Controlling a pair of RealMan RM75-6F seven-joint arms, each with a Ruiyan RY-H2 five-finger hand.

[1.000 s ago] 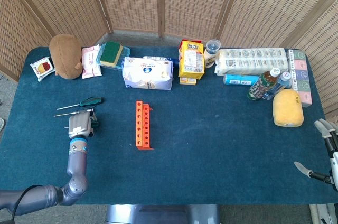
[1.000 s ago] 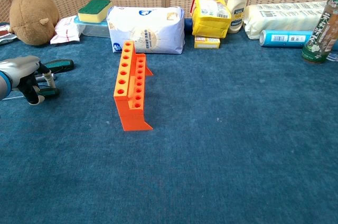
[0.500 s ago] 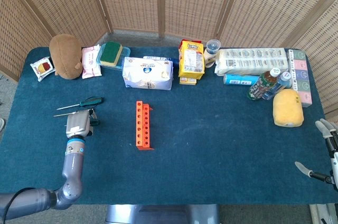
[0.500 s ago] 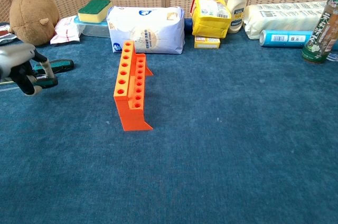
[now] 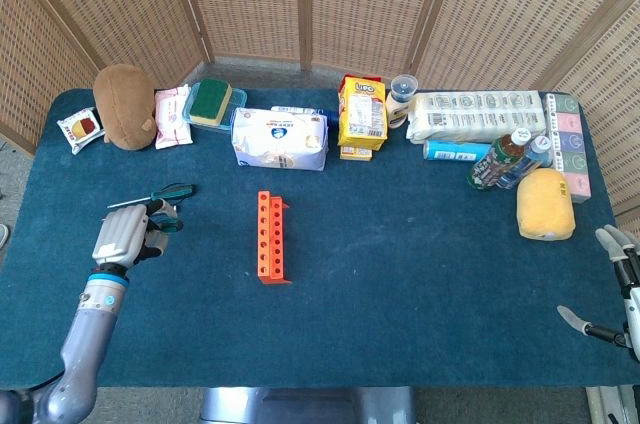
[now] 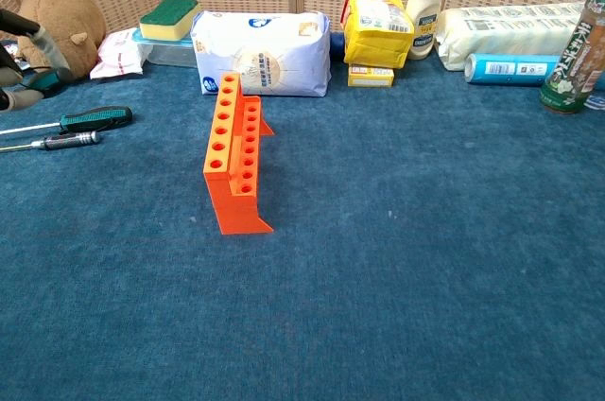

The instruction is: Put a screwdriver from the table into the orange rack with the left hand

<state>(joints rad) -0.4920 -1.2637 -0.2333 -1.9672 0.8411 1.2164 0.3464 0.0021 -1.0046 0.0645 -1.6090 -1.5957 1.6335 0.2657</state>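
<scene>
Blue worktop (image 5: 420, 264), orange rack (image 5: 269, 235) running near-to-far mid-table. Left hand (image 5: 128, 234) grips a green-handled screwdriver (image 5: 166, 225), lifted, handle pointing right. Another screwdriver (image 6: 90, 119) lies flat, tip left. Right hand (image 5: 620, 289) hangs unclenched, holding nothing.

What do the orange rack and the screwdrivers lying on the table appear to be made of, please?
The orange rack looks like matte moulded or printed plastic: uniform colour, crisp edges, no shine. The green-handled screwdriver seems to have a rubbery or plastic grip and a thin bright metal shaft. The smaller screwdriver looks mostly metallic, silvery with a dark grip, though it is too small to be sure.
</scene>
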